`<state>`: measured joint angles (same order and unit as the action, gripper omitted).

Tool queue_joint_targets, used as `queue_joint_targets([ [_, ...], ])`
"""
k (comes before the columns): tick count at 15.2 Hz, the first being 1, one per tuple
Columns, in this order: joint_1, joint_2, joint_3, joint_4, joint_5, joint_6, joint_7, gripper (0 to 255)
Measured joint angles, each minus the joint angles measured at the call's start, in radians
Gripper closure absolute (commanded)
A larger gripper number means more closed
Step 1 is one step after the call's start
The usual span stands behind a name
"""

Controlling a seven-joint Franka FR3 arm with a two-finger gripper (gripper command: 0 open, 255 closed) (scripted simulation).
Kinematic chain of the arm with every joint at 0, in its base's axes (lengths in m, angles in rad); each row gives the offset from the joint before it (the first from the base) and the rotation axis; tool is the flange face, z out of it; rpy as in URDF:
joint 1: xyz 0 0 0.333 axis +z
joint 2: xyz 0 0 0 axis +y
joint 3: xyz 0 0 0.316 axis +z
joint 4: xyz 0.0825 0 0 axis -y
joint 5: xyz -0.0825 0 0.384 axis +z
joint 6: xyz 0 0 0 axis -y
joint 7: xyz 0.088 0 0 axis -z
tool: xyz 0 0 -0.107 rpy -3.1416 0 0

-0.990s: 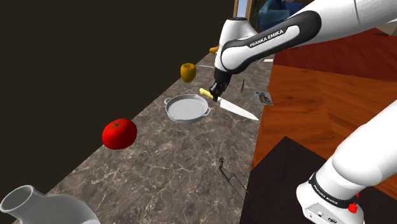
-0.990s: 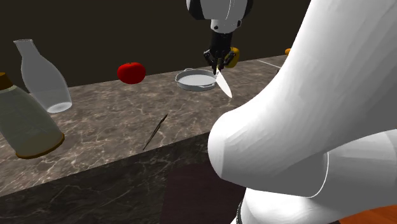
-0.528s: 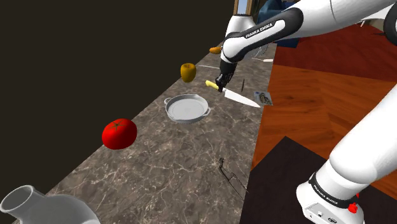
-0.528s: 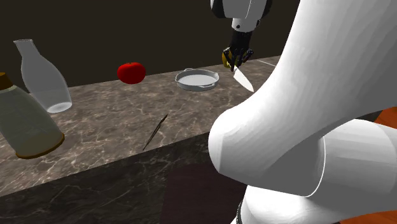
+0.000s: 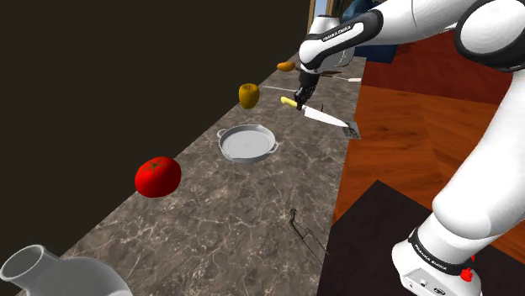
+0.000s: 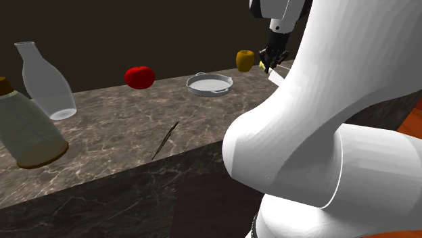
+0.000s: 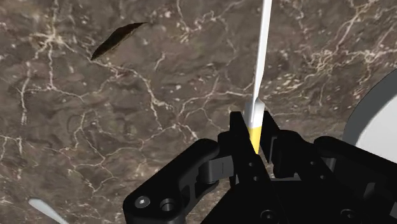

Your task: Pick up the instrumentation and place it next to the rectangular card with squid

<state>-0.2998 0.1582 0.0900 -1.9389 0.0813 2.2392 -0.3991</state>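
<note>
A knife with a yellow handle [image 5: 289, 102] and a white blade [image 5: 326, 118] hangs over the dark marble counter [image 5: 210, 210], with my gripper [image 5: 300, 93] shut on its handle. The blade tip reaches over a small rectangular picture card [image 5: 353, 131] at the counter's edge. In the second exterior view the gripper [image 6: 272, 61] holds the knife [image 6: 278, 78] beside a yellow fruit [image 6: 245, 60]. In the wrist view the fingers [image 7: 236, 130] clasp the yellow handle [image 7: 256, 136] and the blade [image 7: 261, 57] points away over the marble.
A round grey pan [image 5: 247, 142] sits mid-counter, a red tomato [image 5: 157, 177] nearer and a yellow fruit [image 5: 248, 95] behind. A thin dark tool [image 5: 304, 234] lies by the counter edge. A glass bottle [image 6: 44, 81] and a second bottle [image 6: 24, 132] stand at one end.
My gripper has carried the knife away from the pan toward the far end of the counter, so the blade tip now reaches over the card.
</note>
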Motion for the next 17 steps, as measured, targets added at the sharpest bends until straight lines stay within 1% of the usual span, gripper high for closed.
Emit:
queue_joint_targets([
  [7, -0.065, 0.190, -0.038, 0.277, 0.008, -0.096, -0.103, 255],
  [9, -0.078, 0.231, -0.044, 0.335, 0.010, -0.115, -0.122, 255],
  [17, -0.082, 0.277, -0.045, 0.298, 0.014, -0.033, -0.137, 255],
])
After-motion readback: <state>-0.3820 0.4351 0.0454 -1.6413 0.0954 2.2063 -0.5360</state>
